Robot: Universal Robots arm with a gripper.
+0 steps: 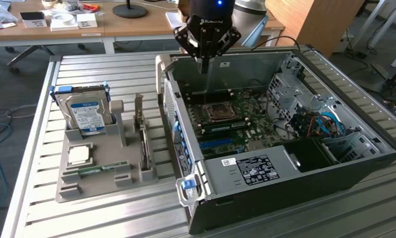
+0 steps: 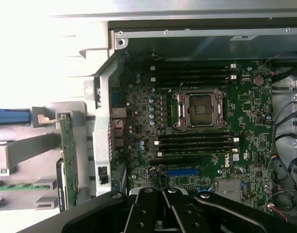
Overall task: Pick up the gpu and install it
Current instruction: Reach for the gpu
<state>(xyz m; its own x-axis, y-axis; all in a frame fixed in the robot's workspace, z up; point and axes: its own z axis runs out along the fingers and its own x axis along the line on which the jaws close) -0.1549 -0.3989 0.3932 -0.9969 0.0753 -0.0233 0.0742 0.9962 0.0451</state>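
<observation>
- Your jaws were clenched together and gripped nothing.
- You had them hanging over the open case (image 1: 357, 163), above the motherboard (image 1: 251, 126) and near the empty CPU socket (image 1: 219, 112).
- Your gpu (image 1: 142, 141) stood on edge in a slot of the grey holder (image 1: 95, 186), just beside the case on the exterior view's left, well apart from the jaws.
- In the same holder you had the hard drive (image 1: 85, 116) standing upright and a memory stick (image 1: 102, 169) set on its long edge.
- Holder and case rested on the slatted surface (image 1: 85, 220).
</observation>
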